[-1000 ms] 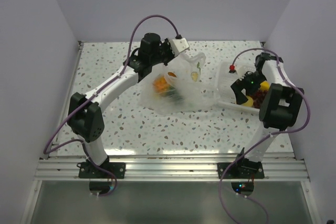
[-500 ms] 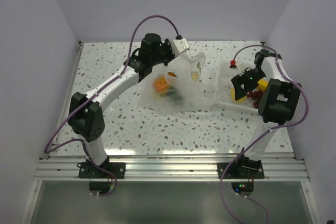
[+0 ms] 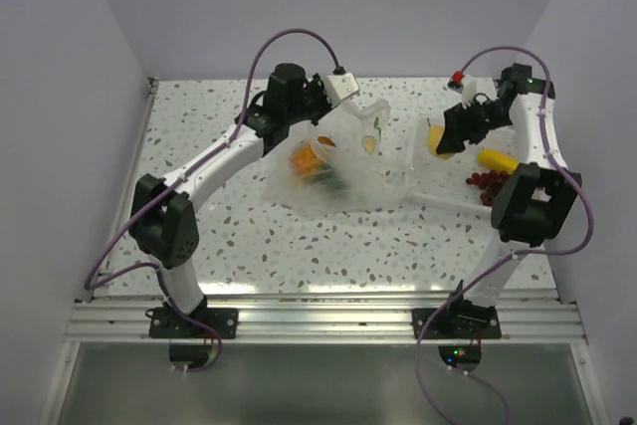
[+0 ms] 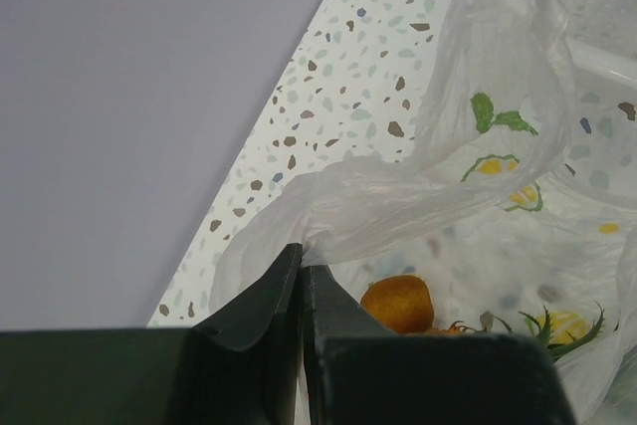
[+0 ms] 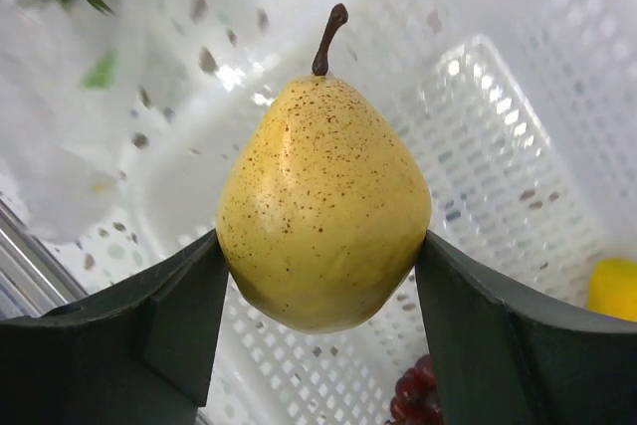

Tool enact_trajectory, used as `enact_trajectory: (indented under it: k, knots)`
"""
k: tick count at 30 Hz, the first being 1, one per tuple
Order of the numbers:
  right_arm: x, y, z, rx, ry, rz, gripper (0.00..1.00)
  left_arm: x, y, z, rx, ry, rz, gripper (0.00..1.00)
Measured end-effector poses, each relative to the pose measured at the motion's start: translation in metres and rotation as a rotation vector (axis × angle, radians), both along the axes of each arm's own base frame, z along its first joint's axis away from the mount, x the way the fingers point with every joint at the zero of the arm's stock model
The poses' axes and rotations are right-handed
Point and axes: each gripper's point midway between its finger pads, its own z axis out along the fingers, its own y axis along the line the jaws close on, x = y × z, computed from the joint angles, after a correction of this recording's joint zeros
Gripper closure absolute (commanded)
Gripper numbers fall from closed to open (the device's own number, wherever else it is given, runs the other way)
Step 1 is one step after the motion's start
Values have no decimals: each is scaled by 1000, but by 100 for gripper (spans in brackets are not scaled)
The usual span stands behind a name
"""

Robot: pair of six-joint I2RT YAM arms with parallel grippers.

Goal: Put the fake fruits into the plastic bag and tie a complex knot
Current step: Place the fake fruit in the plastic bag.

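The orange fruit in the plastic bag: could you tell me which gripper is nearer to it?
Left. The left gripper pinches the plastic bag beside the orange fruit; the right gripper holds a yellow pear over the white tray.

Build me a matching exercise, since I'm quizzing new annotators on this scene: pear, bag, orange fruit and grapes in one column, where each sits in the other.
Things:
1. pear
2. bag
3. orange fruit
4. grapes

Places:
A. inside the bag
B. lying in the white tray
C. edge pinched in the left hand
D. gripped in the right hand, above the tray

Pairs: 1-D, 2-C, 3-A, 4-B
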Motion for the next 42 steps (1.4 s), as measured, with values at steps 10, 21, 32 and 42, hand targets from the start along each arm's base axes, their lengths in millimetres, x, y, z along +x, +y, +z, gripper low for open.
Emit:
enact_trajectory:
  k: [10,21,32,42]
  knots:
    - [-22,140,106,310,-206,110,40,2,-3,2,-28,20,8,92]
    - [-42,197,73,371,-41,165,40,6,-1,7,-76,62,20,92]
    - [-15,216,65,333,-91,136,41,4,-2,6,-94,89,3,92]
    - [38,238,77,389,-189,-16,39,6,3,5,-127,123,1,93]
